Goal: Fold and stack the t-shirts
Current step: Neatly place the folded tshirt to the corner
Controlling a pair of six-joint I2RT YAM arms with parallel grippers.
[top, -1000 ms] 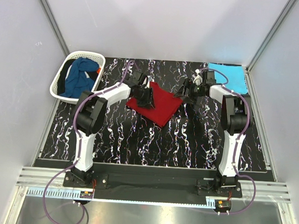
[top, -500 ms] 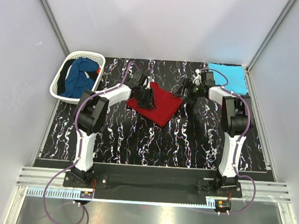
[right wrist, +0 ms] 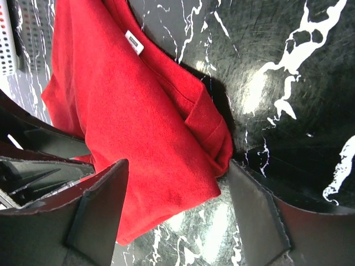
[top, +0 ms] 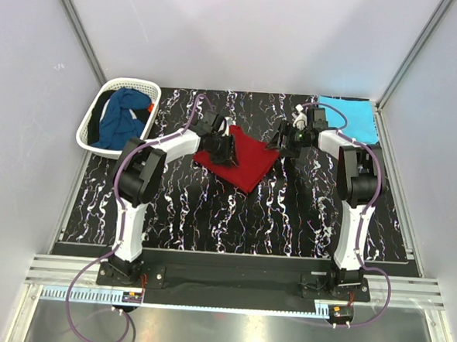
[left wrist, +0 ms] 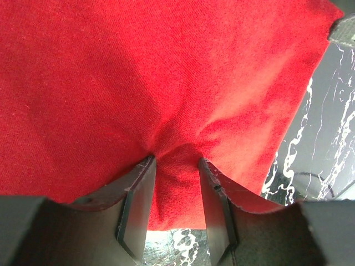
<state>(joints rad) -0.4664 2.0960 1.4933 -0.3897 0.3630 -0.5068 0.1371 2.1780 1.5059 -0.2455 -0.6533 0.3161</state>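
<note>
Table: black top with white marble veining, level; three items rest directly on it.

Red t-shirt: folded to a rough rectangle, set diagonally near the centre, in the far half; cloth bunched to a small ridge at its left edge; a small white label shows by the collar edge in the right wrist view; its right corner lies in doubled layers on the bare top.

Turquoise t-shirt: folded flat, far right corner; well apart from the red one.

Basket: white lattice, far left corner; from overhead its left side reaches past the top's edge.
</note>
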